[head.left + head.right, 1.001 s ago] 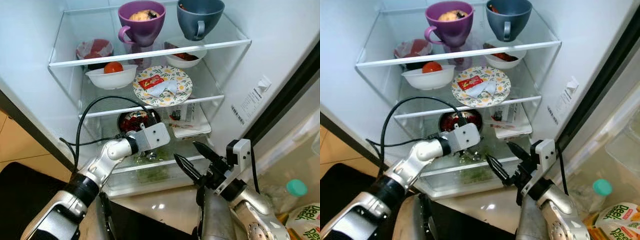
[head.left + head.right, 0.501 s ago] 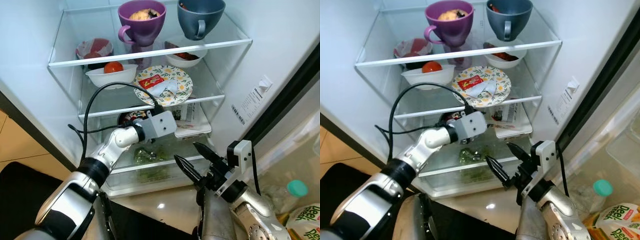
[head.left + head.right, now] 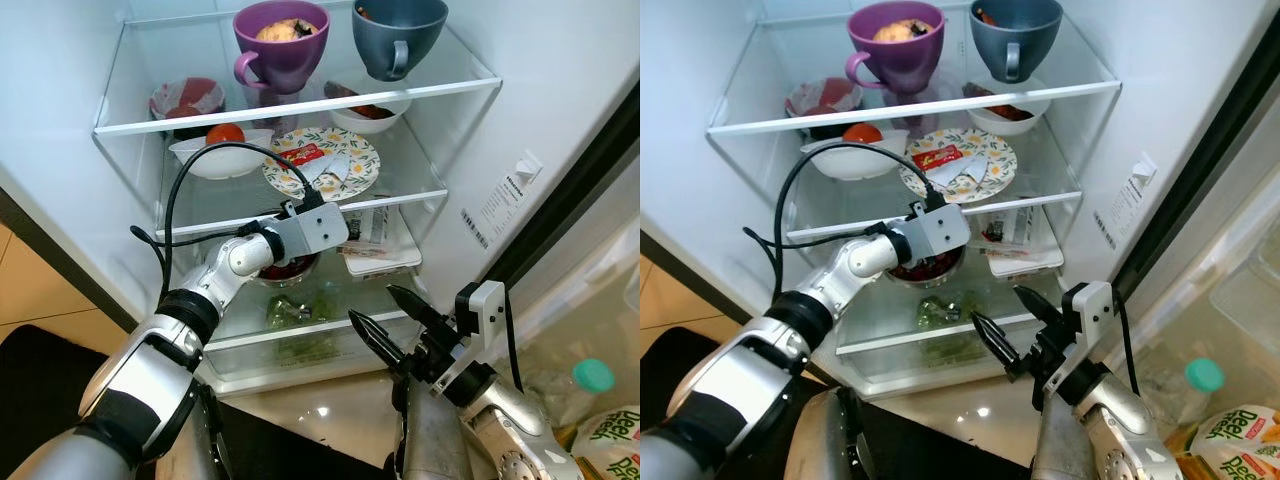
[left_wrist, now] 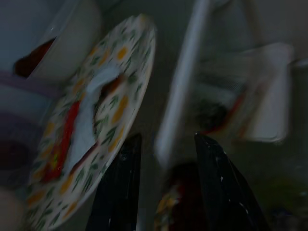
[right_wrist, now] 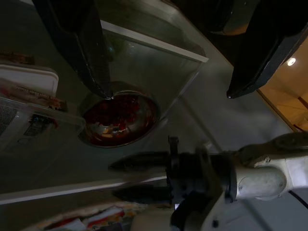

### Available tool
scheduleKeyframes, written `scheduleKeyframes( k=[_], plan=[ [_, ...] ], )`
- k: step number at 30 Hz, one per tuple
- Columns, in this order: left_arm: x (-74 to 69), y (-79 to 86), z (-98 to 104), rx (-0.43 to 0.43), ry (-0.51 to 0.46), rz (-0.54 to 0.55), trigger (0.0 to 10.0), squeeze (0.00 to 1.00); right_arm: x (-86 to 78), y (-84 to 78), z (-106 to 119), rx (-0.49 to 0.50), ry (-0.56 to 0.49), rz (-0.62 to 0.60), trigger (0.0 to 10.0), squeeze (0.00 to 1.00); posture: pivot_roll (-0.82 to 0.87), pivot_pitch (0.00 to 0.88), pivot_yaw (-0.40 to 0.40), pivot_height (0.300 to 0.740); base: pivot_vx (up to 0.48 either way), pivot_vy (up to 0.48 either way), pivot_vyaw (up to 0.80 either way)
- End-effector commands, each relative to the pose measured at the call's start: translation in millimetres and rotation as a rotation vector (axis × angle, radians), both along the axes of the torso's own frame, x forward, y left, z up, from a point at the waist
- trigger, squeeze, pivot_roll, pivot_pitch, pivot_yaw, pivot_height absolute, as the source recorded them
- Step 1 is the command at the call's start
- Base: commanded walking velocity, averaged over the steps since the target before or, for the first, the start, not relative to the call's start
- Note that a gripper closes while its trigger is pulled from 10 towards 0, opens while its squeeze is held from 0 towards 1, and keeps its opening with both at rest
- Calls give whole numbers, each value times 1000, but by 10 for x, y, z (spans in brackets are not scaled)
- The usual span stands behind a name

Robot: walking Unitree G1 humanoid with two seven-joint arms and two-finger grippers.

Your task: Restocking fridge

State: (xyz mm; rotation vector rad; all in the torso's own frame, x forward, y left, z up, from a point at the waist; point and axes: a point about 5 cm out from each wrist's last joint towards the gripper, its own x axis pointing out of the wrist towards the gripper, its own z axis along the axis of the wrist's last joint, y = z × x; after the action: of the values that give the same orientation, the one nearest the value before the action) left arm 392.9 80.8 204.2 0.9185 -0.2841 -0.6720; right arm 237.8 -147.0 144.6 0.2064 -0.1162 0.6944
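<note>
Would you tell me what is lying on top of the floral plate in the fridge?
On the floral plate lie a red packet and crumpled white wrapping. Whatever lies beneath the wrapping is covered.

A purple mug [image 3: 280, 38] and a slate-blue mug [image 3: 397, 33] stand on the clear glass top shelf [image 3: 300, 105] of the white-walled fridge [image 3: 560, 90]. Below, a white plate with a yellow-and-green floral pattern [image 3: 322, 163] carries a red packet [image 3: 304, 155] and a white wrapper [image 3: 335, 172]. A red tomato [image 3: 226, 133] sits in a white bowl [image 3: 220, 157]. A dark bowl holds deep red contents [image 5: 120, 118]. Green leaves [image 3: 298, 306] show on the lower shelf. A teal cap [image 3: 594, 377] tops a bottle in the door. Both arms are silver with black fingers [image 3: 368, 333].
</note>
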Motion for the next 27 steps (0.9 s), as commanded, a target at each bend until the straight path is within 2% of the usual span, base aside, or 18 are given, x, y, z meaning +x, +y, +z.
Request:
scheduleKeyframes(
  k=[1,7,11,13,14,15,16,17,27],
  plan=[
    [71,152,98,14,-45,75,10000,0,-41,6,6,7,4,6,10000,0,-135,259,73,375,0,0,0],
    [129,231,209,-13,-77,142,10000,0,-47,5,9,7,6,5,10000,0,-135,259,73,375,0,0,0],
    [131,241,185,-32,-53,147,10000,0,-49,5,8,6,8,6,10000,0,-135,259,73,375,0,0,0],
    [110,213,118,-35,-21,123,10000,0,-49,4,6,6,9,6,10000,0,-136,261,71,375,0,0,0],
    [72,165,14,-30,25,82,10000,0,-50,3,4,5,10,6,10000,0,-134,262,71,375,0,0,0],
    [72,165,14,-30,25,82,10000,0,-50,3,4,5,10,6,10000,0,-134,262,71,375,0,0,0],
    [-8,78,-170,-44,111,9,10000,0,-49,4,0,4,12,9,10000,0,-131,261,69,375,0,0,0],
    [-29,58,-211,-52,131,-8,10000,0,-48,5,0,4,13,10,10000,0,-131,261,69,375,0,0,0],
    [-108,53,-294,-117,216,-92,10000,0,-37,1,19,8,3,15,10000,0,-127,255,68,375,0,0,0]
  ],
)
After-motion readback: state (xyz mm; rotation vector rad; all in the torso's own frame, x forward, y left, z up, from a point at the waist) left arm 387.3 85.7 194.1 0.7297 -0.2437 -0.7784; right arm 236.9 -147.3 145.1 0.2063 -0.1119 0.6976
